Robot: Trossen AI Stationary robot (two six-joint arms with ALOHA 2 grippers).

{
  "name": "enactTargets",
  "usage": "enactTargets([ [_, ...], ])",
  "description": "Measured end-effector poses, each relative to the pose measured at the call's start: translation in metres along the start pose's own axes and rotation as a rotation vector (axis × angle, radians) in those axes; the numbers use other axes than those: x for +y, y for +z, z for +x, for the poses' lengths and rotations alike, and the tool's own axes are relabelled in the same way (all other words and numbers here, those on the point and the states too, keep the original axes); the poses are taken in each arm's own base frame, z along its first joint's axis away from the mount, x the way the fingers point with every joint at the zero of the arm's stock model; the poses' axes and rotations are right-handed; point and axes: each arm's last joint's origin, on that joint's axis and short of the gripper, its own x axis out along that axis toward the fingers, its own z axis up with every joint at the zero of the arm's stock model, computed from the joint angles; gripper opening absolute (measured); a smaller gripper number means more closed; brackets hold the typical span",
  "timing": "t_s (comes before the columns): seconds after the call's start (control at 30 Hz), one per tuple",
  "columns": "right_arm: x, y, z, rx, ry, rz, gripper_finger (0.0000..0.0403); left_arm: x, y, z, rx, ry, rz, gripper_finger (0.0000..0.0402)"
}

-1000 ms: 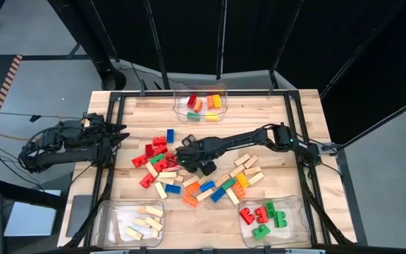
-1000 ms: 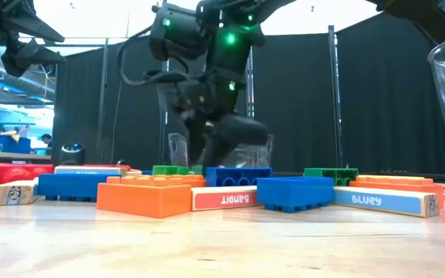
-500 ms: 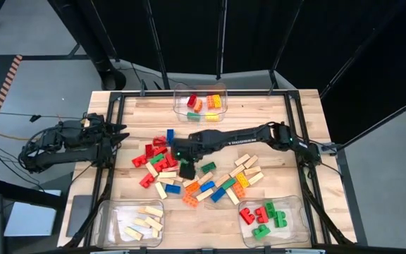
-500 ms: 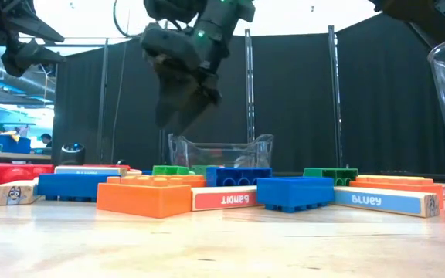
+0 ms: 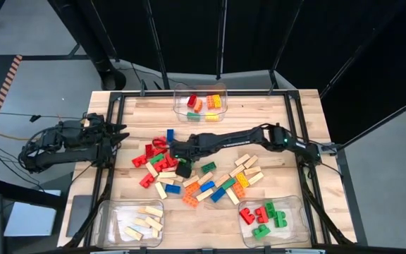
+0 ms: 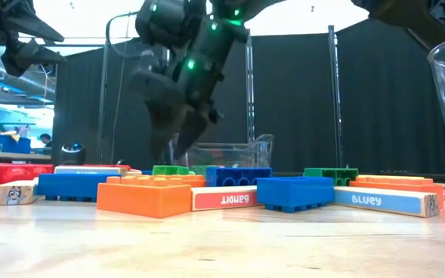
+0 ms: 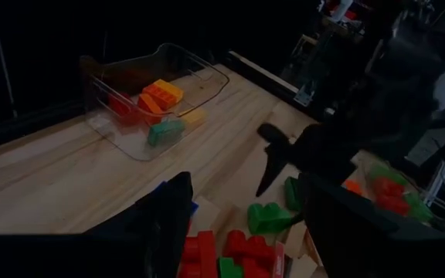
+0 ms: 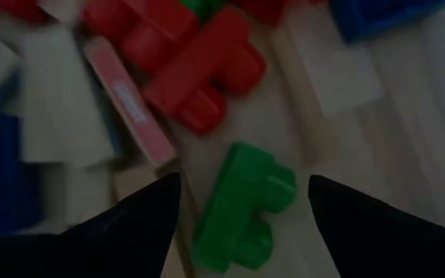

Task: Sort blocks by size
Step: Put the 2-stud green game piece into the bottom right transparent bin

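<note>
Right gripper open, empty, over green block; block's long axis runs diagonally between the fingers. Left gripper open, idle at table edge.

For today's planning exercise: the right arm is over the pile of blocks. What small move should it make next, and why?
Probably lower the right gripper straight down onto the green block. Its fingers are open and empty, the block lies directly between them in the right wrist view, and a red block sits close beyond. The left gripper waits at the table's edge.

3 clear bins, 2 arms, dozens of blocks.
</note>
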Motion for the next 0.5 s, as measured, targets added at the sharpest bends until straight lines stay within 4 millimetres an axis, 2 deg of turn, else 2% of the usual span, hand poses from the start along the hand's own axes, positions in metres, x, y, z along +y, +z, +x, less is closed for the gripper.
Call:
enactTargets([
  [0.17,-0.001,-0.011,0.031,0.074,-0.021,-0.003,0.0288,0.0,0.0,0.0,0.004,0.002,0.002,0.0245],
  [0.27,-0.001,-0.013,0.033,0.094,-0.026,0.019,0.0256,0.0,-0.001,0.0,0.006,0.003,0.002,0.0245],
  [0.37,-0.004,-0.013,0.036,0.097,-0.029,0.021,0.018,0.0,-0.001,0.0,0.005,0.003,0.002,0.0245],
  [0.5,-0.009,-0.011,0.032,0.103,-0.013,0.046,0.0173,0.0,-0.001,0.0,0.006,0.003,0.002,0.0245],
])
